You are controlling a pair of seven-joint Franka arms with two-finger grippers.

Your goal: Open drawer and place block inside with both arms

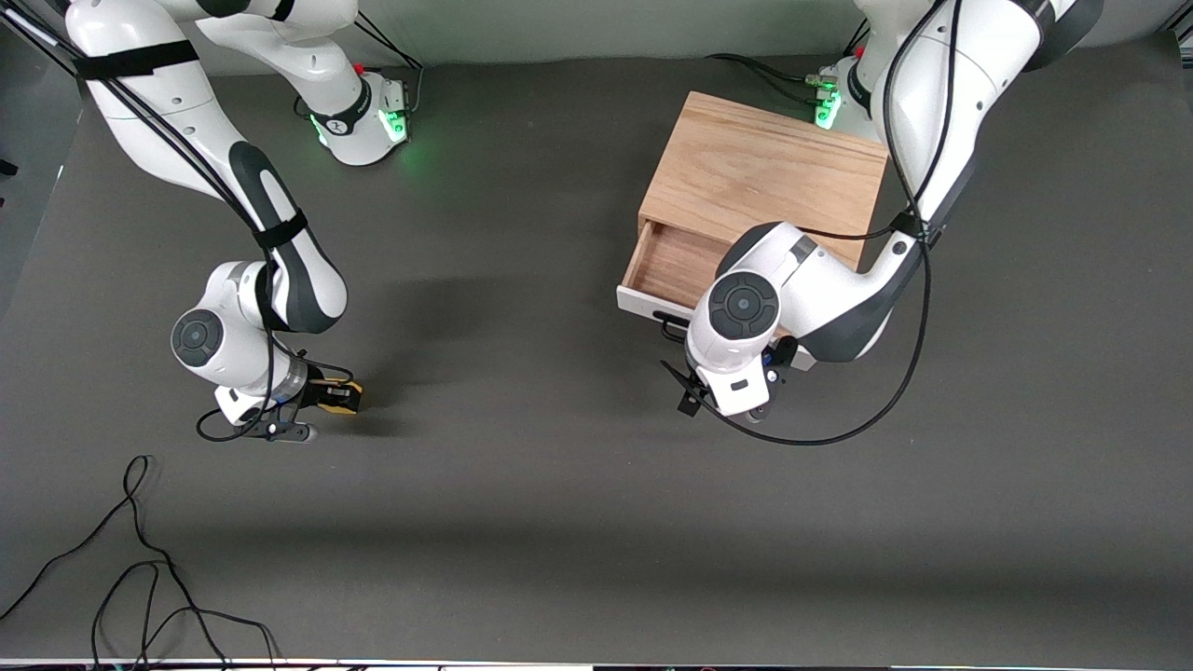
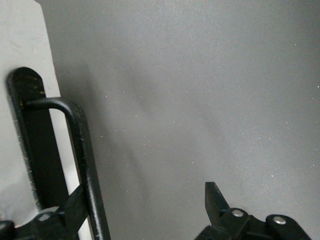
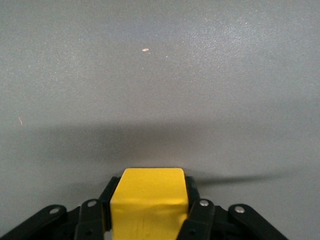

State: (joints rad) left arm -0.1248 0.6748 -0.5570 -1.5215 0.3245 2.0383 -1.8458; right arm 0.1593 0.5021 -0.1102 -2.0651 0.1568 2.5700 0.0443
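The light oak box (image 1: 764, 177) stands toward the left arm's end of the table. Its drawer (image 1: 673, 266) is pulled partly out, and the white front panel (image 1: 641, 303) faces the front camera. My left gripper (image 1: 725, 401) is just in front of the panel. In the left wrist view the left gripper (image 2: 142, 210) is open, with the black handle bar (image 2: 82, 150) close beside one finger (image 2: 215, 200). My right gripper (image 1: 328, 399) is shut on the yellow block (image 1: 337, 403) low over the mat at the right arm's end. The block fills the jaws in the right wrist view (image 3: 149, 205).
Loose black cables (image 1: 140, 559) lie on the mat near the front camera at the right arm's end. The dark grey mat (image 1: 522, 447) lies between the two grippers. The left arm's forearm (image 1: 820, 298) hangs over part of the open drawer.
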